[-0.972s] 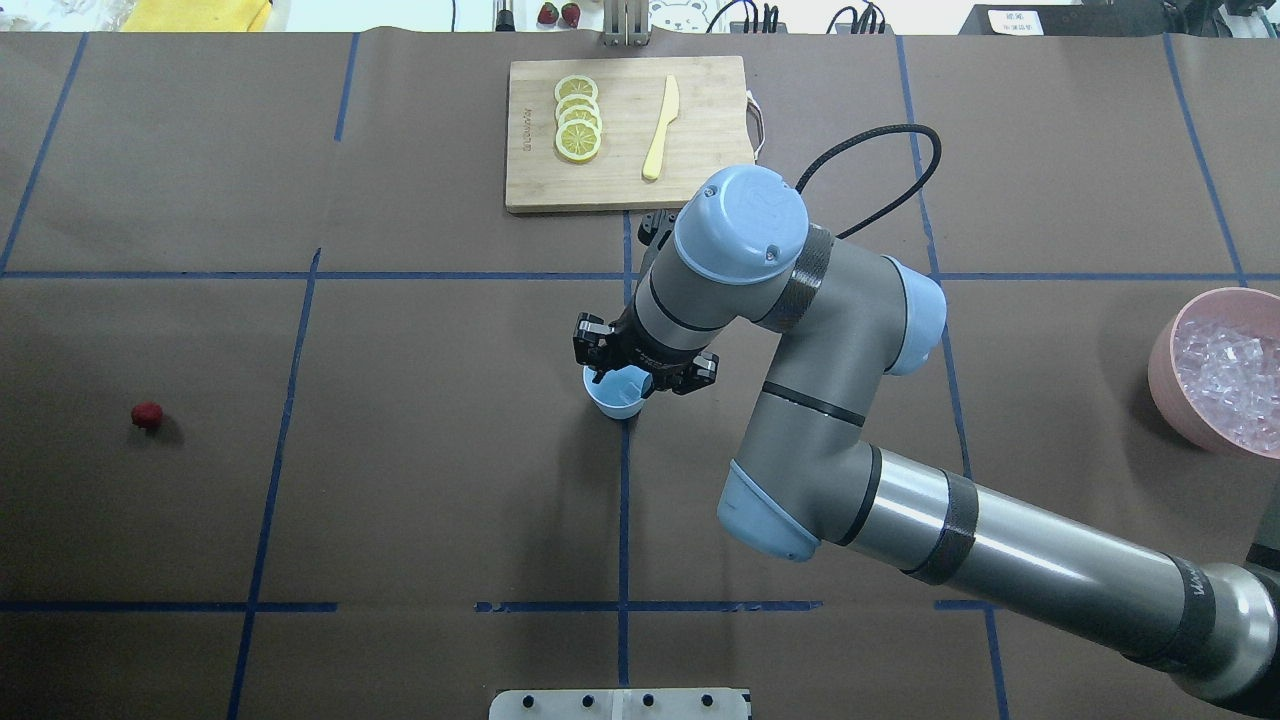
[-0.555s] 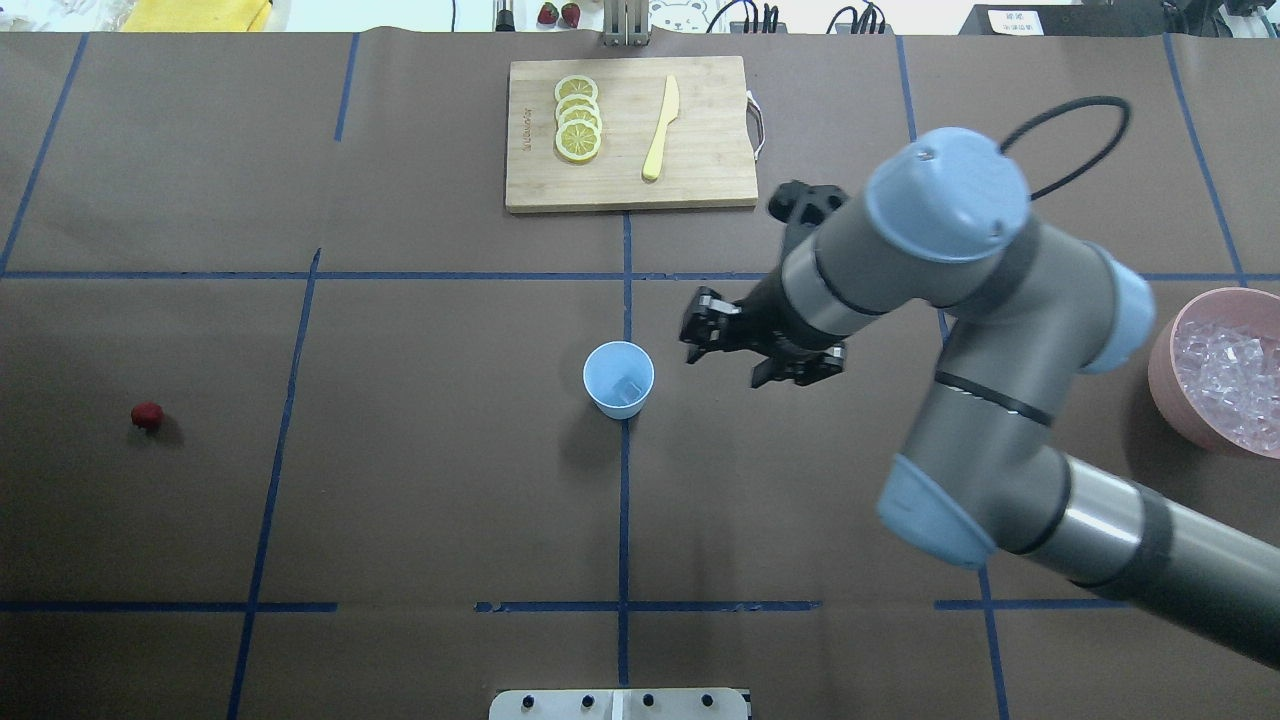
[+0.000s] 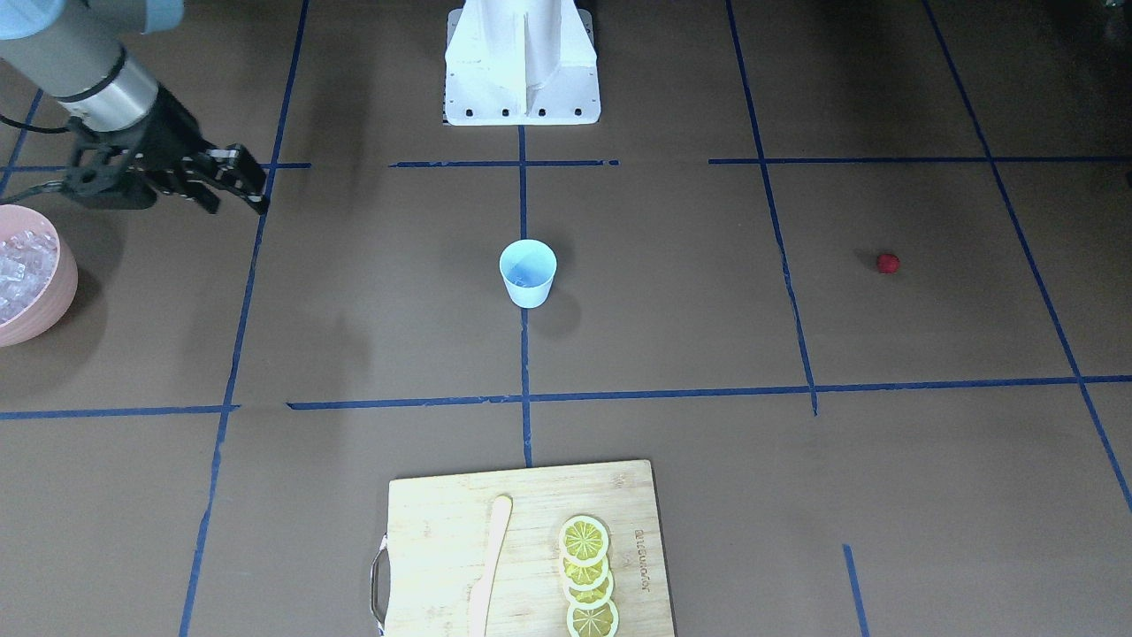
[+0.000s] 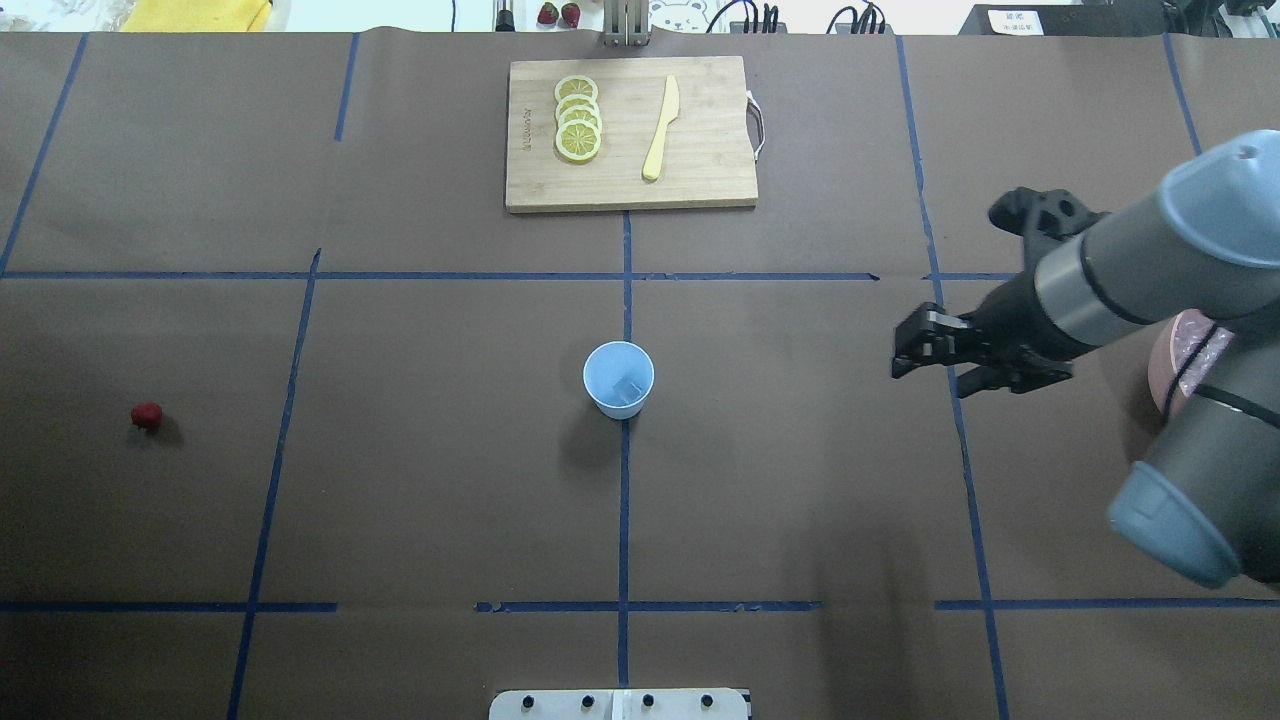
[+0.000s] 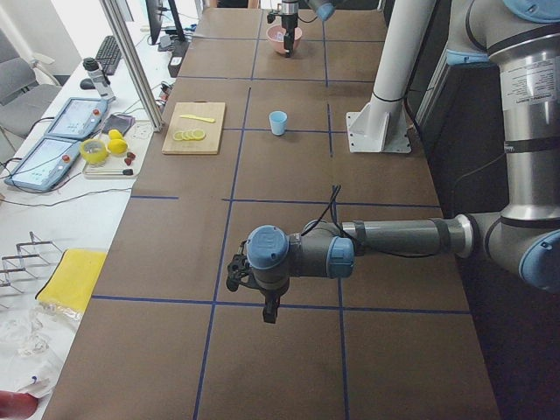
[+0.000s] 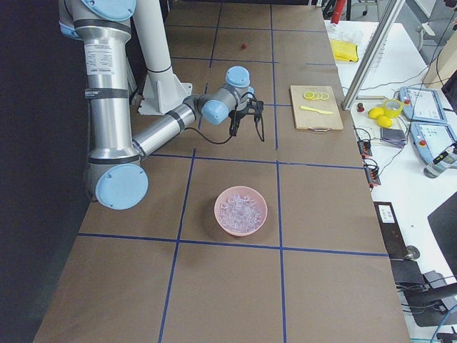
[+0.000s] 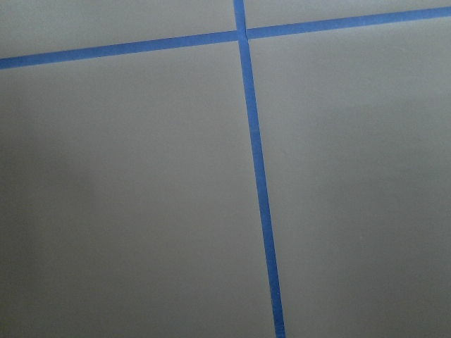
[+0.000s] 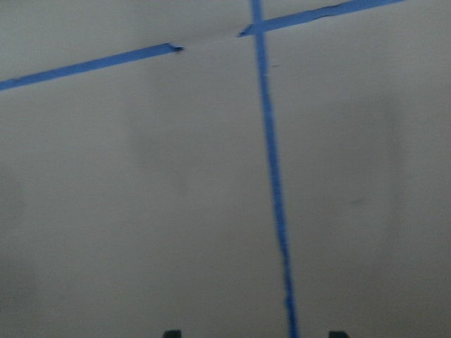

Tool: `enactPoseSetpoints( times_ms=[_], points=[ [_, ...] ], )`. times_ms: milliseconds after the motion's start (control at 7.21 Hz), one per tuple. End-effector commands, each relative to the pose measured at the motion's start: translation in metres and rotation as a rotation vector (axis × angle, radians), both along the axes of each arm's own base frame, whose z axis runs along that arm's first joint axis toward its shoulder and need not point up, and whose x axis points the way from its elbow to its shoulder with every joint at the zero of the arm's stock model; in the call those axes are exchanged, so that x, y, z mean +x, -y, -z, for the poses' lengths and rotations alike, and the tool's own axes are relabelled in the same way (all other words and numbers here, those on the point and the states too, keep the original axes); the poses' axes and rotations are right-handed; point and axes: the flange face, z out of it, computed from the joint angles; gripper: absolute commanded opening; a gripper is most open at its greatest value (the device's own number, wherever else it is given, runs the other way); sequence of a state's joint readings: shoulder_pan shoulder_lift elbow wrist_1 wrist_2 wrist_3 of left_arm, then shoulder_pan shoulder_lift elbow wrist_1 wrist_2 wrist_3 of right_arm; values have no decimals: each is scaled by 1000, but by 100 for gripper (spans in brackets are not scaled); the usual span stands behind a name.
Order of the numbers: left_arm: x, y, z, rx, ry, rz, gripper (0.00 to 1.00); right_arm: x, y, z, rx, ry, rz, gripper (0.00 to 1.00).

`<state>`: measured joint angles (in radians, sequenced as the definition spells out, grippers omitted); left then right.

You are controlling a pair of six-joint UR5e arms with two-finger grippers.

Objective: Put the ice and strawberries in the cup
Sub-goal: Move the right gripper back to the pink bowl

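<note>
The light-blue cup (image 4: pixel 619 378) stands upright at the table's middle, also in the front view (image 3: pixel 528 272), with one clear ice cube (image 4: pixel 628 388) inside. More ice (image 3: pixel 16 265) fills the pink bowl (image 3: pixel 64 285) at the robot's right. The red strawberry (image 4: pixel 147 416) lies far left, alone. My right gripper (image 4: pixel 935 370) is open and empty above the table, between cup and bowl; it also shows in the front view (image 3: pixel 237 205). My left gripper (image 5: pixel 249 284) shows only in the exterior left view, so I cannot tell its state.
A wooden cutting board (image 4: pixel 700 180) at the far side carries lemon slices (image 4: pixel 578 118) and a yellow knife (image 4: pixel 661 128). The right arm covers most of the bowl (image 4: pixel 1163 372) in the overhead view. The robot's white base (image 3: pixel 522 62) stands at the near edge.
My right gripper has moved from over the cup far to the right, towards the pink bowl. The cup is uncovered and shows an ice cube inside.
</note>
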<state>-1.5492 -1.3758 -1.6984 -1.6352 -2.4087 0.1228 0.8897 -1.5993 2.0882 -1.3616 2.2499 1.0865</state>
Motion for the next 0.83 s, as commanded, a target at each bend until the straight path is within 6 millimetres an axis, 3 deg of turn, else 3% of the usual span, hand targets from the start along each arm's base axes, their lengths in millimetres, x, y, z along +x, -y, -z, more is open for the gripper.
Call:
enactPoseSetpoints(
  times_ms=[0, 278, 416, 694],
  points=[
    [0, -2, -1, -2, -1, -1, 100, 83, 7, -91, -9, -33, 50, 77],
    [0, -1, 0, 1, -6, -1, 100, 121, 11, -139, -31, -54, 41, 77],
    [0, 0, 1, 13, -6, 0, 100, 131, 16, -163, -50, -73, 29, 77],
    [0, -2, 1, 17, -6, 0, 100, 141, 25, -187, -44, -107, 28, 77]
  ],
)
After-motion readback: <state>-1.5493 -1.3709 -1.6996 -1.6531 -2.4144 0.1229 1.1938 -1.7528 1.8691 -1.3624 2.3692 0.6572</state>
